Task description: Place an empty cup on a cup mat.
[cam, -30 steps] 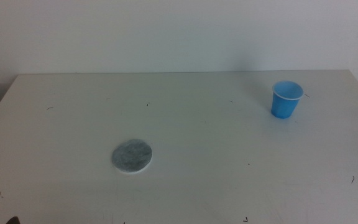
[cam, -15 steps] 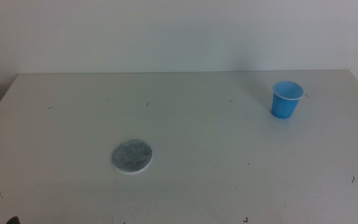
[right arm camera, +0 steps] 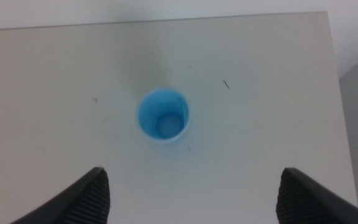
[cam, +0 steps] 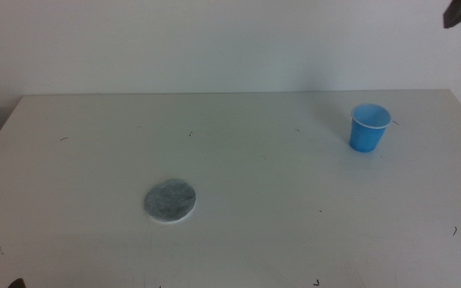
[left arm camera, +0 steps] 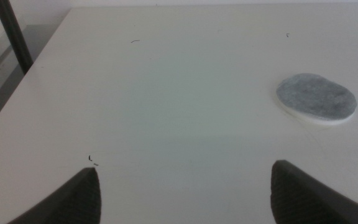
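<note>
Right wrist view: right gripper (right arm camera: pixel 191 186), jaws apart, hangs high above the upright cup (right arm camera: pixel 162 116); an off-centre descent could topple it; left gripper (left arm camera: pixel 185 186), jaws apart, waits near the mat (left arm camera: pixel 316 98).

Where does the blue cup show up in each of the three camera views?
Middle view: the cup stands upright on the table, far right.
Left wrist view: not in it; only the mat shows.
Right wrist view: seen from above, near the centre.
Shared landmark: the table's far edge against the wall.
</note>
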